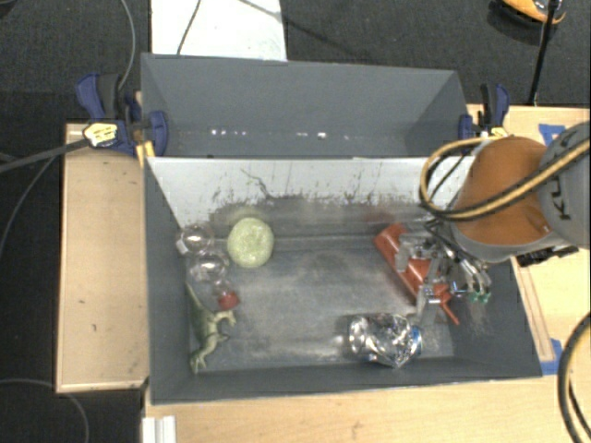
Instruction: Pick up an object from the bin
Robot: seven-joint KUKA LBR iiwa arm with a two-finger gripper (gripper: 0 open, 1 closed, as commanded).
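My gripper is low in the right part of the bin, directly over a long orange-red thing that lies slanting from the back towards the front right. Part of that thing is hidden under the gripper. A crumpled silver foil wrapper with a bit of blue lies just in front of the gripper, near the bin's front wall.
On the left side of the bin lie a pale green ball, a clear plastic piece with a red bit and a green toy dinosaur. The arm with its orange cover and cables reaches in from the right.
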